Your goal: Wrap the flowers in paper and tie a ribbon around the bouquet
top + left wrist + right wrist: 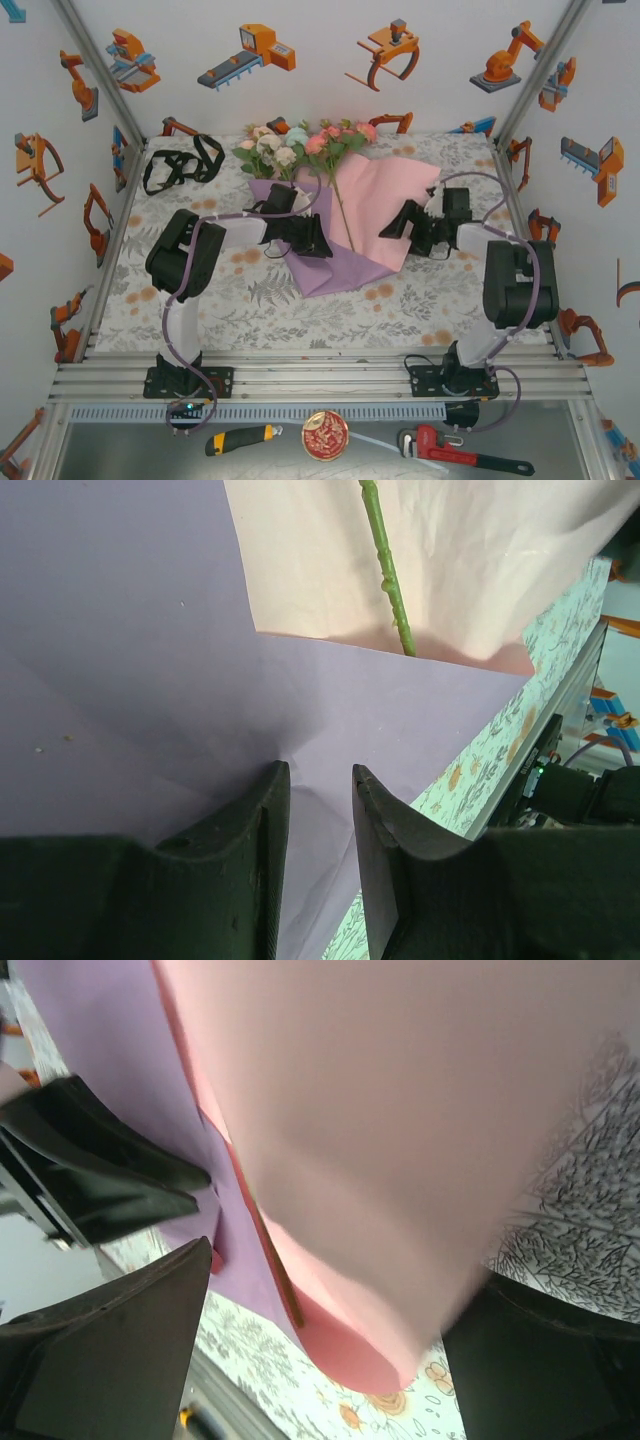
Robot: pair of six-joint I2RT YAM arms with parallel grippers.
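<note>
The flowers (pixel 300 145) lie at the far middle of the desk (pixel 250 300). Their blooms point away from the arms, and their thin stems run back toward the arm bases, slanting a little to the right. That line is the long axis of the bunch. One green stem (pixel 385 570) lies bare on the pink underside of the paper (pixel 340 265). The sheet lies cornerwise under the stems, with its lilac side folded over on the left and its pink side spread out to the right. The ribbon (pixel 180 165) lies in a loose black heap at the far left, well apart from the rest.

The left fingers (pixel 250 840) stand a little apart over the lilac fold near its lower edge, with nothing visibly pinched between them. The right fingers (pixel 130 1350) are spread wide at the right-hand pink flap, which passes between them unheld.

The paper looks light and springy, so a fold will likely open again unless it is pinned down. It is best taken at an edge or corner, not in the middle. The stems seem stiff but thin and could roll, and the blooms look soft and easily crushed. The ribbon is floppy and best picked up by an end.
</note>
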